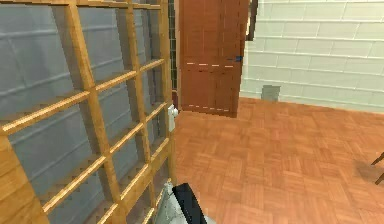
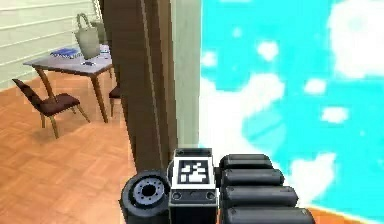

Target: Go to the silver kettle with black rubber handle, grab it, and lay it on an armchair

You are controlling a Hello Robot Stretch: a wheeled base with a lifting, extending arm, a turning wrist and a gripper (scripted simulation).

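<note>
Facing a wooden door (image 1: 212, 55), the robot seems partway through its errand, armchair yet to be reached; the gripper (image 2: 145, 197) is closed on the grey kettle.

a home: orange-brown parquet floor (image 1: 290, 150), reddish-brown panelled wooden door (image 1: 210, 55) at twelve o'clock, wood-framed grey glass panes (image 1: 80, 100) at nine o'clock; arm side view's ten o'clock, small wooden dining table (image 2: 70, 66) with dark brown chair (image 2: 45, 100).

Brown door (image 1: 210, 55) beside glazed wooden partition (image 1: 95, 110)
</note>
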